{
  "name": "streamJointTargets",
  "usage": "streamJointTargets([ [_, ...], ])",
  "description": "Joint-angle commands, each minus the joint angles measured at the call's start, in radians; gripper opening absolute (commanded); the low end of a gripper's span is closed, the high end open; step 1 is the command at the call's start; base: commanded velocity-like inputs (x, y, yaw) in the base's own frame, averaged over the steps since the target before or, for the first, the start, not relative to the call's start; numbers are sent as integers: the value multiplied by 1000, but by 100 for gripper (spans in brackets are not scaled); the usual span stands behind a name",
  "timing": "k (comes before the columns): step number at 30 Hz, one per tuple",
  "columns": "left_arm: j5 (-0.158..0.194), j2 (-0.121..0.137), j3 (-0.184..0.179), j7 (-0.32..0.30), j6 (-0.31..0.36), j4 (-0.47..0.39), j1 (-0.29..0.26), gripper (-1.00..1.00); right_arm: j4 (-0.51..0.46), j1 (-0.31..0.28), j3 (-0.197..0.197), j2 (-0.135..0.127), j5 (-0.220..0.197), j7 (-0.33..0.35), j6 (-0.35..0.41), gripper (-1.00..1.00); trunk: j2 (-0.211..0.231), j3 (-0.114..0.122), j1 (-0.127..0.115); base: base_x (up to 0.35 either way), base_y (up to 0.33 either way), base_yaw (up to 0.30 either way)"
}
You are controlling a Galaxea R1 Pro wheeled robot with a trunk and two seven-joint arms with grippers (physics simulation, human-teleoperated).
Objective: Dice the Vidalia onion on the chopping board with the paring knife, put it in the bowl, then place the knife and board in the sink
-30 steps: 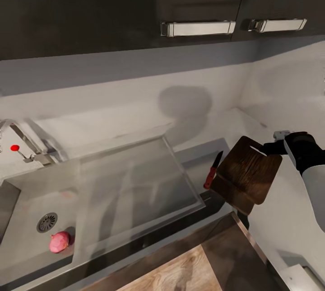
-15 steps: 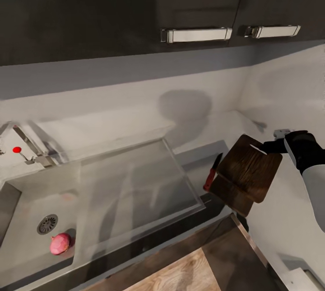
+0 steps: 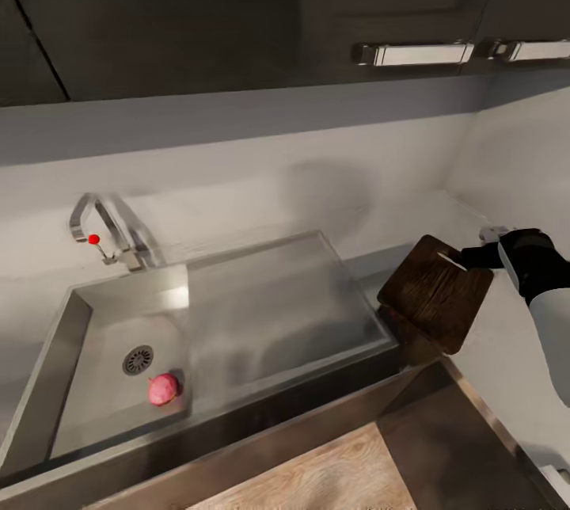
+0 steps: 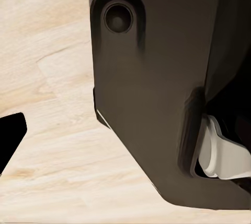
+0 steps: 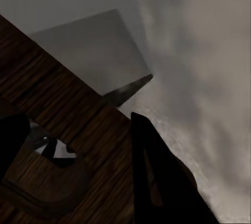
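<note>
Wooden chopping board hangs tilted above the countertop, pinched at its far corner by the right gripper, and could pivot or slip from that narrow hold, while the Vidalia onion waits in the sink.

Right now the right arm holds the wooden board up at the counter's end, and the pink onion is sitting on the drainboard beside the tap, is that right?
Not quite. The Vidalia onion lies down in the sink basin, next to the round drain, as the head view shows. The rest holds: the right gripper holds the chopping board up, tilted.
</note>
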Motion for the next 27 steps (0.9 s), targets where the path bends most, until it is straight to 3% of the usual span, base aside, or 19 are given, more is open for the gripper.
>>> streamJointTargets([
  [1, 10, -1, -9, 1, -1, 3, -2, 100, -1, -1, -5, 0, 9, 8, 4, -100, -2, -3, 0, -186, 245, 229],
  [6, 10, -1, -9, 1, -1, 3, -2, 100, -1, -1, -23, 1, 10, 0, 5, -100, -2, -8, 0, -186, 245, 228],
  [7, 11, -1, -9, 1, -1, 3, -2, 100, -1, -1, -44, 2, 11, -5, 6, -100, -2, -9, 0, -186, 245, 226],
  [8, 11, -1, -9, 1, -2, 3, -2, 100, -1, -1, -95, 2, 11, -25, 10, -100, -2, -10, 0, -188, 245, 224],
  [10, 11, -1, -9, 1, -2, 3, -2, 100, -1, -1, -155, 3, 10, -63, 14, -100, -2, -12, 0, -197, 245, 220],
  [12, 11, -1, -8, 1, -3, 3, -2, 100, -1, -1, -187, 4, 10, -95, 16, -100, -2, -15, 0, -222, 245, 212],
  [16, 11, -1, -8, 1, -3, 3, -2, 100, -1, -1, -211, 4, 9, -121, 18, -100, -2, -19, 0, -242, 245, 203],
  [19, 11, -1, -7, 1, -3, 3, -2, 100, -7, -1, -289, 4, 9, -198, 17, -100, -2, -23, 0, -248, 245, 185],
  [21, 12, -1, -7, 1, -4, 3, -2, 100, -13, -1, -310, 4, 9, -236, 17, -100, -2, -25, 0, -248, 245, 172],
  [27, 13, -1, -7, 1, -4, 3, -2, 100, -15, -1, -338, 4, 8, -266, 16, -100, -2, -32, 0, -249, 245, 165],
])
